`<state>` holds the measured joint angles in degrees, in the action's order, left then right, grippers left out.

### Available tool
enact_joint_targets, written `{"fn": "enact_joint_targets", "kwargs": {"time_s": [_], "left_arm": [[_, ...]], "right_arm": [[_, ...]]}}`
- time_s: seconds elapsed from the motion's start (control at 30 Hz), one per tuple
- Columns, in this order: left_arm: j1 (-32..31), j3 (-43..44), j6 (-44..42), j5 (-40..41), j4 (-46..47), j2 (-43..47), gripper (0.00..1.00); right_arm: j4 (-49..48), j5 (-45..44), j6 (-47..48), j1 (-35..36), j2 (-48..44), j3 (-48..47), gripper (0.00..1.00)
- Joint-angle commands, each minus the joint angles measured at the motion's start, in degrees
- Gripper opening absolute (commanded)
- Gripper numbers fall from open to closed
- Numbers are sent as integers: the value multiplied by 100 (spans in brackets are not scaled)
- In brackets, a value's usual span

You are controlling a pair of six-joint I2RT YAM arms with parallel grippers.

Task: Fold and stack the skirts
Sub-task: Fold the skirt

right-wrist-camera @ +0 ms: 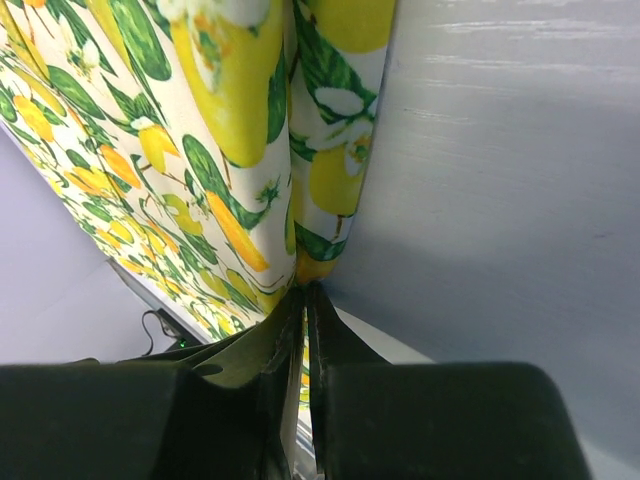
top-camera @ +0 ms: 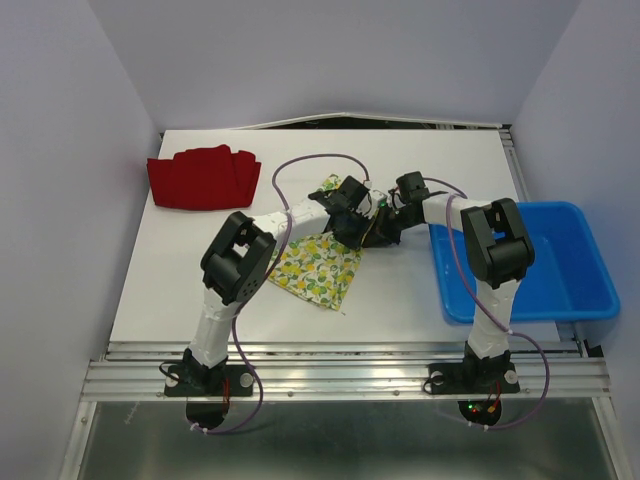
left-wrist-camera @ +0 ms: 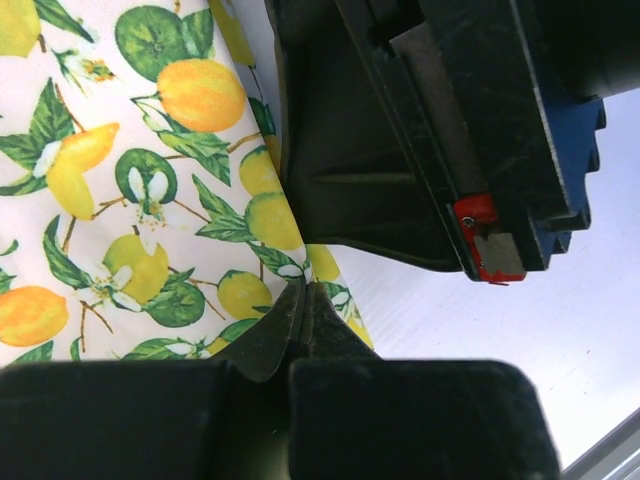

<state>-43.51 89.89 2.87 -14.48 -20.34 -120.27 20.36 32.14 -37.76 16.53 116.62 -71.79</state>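
Far left, red skirt (top-camera: 203,177); right, bin (top-camera: 570,280).

Lemon-print white skirt (top-camera: 318,262), red skirt (top-camera: 203,177), blue bin (top-camera: 590,302)

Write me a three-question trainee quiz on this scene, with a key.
1. True or false: the red skirt lies on the table, outside the blue bin.
2. The left gripper and the right gripper each have their fingers shut on: A) the lemon-print skirt; B) the red skirt; C) nothing.
3. Fill in: the blue bin stands on the robot's ____ side.

Key: 1 true; 2 A; 3 right.
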Motion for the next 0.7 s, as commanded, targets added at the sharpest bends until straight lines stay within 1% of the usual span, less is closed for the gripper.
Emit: {"fn": "enact_joint_targets", "kwargs": {"time_s": [0.0,0.43,0.67], "left_arm": [[-44,266,99,-160,100,100,0],[61,697,143,-134,144,-321,0],[88,478,143,-222,162,-366,0]], "right_arm": [[319,-736,164,43,309,323,11],[319,-753,172,43,221,455,11],[398,-823,207,43,239,368,13]]}}
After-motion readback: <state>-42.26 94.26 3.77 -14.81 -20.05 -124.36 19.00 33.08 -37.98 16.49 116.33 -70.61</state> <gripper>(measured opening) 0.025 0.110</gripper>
